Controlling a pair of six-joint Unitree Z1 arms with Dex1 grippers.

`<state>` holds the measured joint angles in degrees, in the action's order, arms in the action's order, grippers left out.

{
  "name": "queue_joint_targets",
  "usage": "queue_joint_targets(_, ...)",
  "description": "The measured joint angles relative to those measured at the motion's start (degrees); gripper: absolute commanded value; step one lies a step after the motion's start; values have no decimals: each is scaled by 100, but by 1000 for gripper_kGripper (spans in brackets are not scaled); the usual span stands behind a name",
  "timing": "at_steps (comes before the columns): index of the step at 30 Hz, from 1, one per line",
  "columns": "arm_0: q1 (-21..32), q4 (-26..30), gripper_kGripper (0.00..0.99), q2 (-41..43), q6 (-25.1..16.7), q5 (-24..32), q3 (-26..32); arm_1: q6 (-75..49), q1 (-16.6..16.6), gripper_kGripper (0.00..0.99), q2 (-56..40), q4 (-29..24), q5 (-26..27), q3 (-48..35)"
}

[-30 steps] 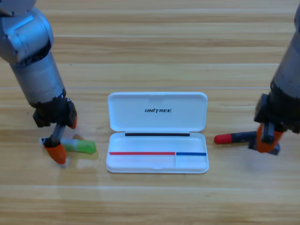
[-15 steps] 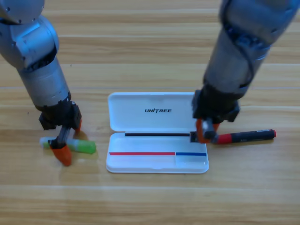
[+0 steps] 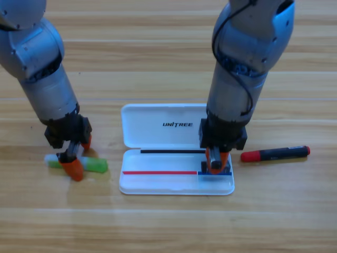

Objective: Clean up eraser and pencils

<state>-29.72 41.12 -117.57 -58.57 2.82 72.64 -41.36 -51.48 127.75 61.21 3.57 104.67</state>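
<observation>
Moving off the black pencil, now at its right, the right pincer clamps the eraser over the case. Left pincer straddles the green pencil; grip unclear.

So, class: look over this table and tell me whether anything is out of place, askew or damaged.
Nothing looks damaged or spilled. Two pencils are outside the open white case: the black pencil with red ends lies on the table to its right, and the green pencil to its left, under the left gripper. The right gripper is over the case's lower right compartment.
</observation>
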Motion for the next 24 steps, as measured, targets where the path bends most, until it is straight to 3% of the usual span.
queue_joint_targets(5,5,-14,749,39,20,0,-70,0,-8,0,68,0,0,0)
queue_joint_targets(8,5,-14,689,77,52,-4,-138,0,-10,5,68,0,0,0)
queue_joint_targets(9,5,-14,667,91,52,-4,-164,0,-10,164,68,0,-1,0)
queue_joint_targets(11,5,-14,666,116,52,-4,-217,0,-12,578,68,1,-1,0)
queue_joint_targets(12,5,-14,666,129,52,-4,-240,0,-13,735,68,1,-1,0)
queue_joint_targets(13,5,-14,664,137,52,-4,-254,0,-14,798,68,3,-1,0)
queue_joint_targets(21,24,-111,313,143,52,-5,-283,1,-21,887,56,60,-54,-1)
queue_joint_targets(24,32,-140,288,143,52,-5,-286,1,-22,888,-40,261,-54,-9)
